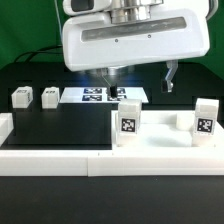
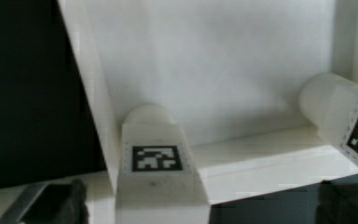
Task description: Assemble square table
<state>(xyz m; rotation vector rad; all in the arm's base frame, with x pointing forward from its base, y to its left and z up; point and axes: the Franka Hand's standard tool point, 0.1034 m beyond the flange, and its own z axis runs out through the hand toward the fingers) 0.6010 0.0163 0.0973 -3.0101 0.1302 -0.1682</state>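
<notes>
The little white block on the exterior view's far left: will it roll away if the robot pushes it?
Probably not: the leg block has flat faces and square corners. It looks squat, so a low push would likely slide it across the black table rather than tip it. It looks like hard plastic, so probably stiff.
</notes>
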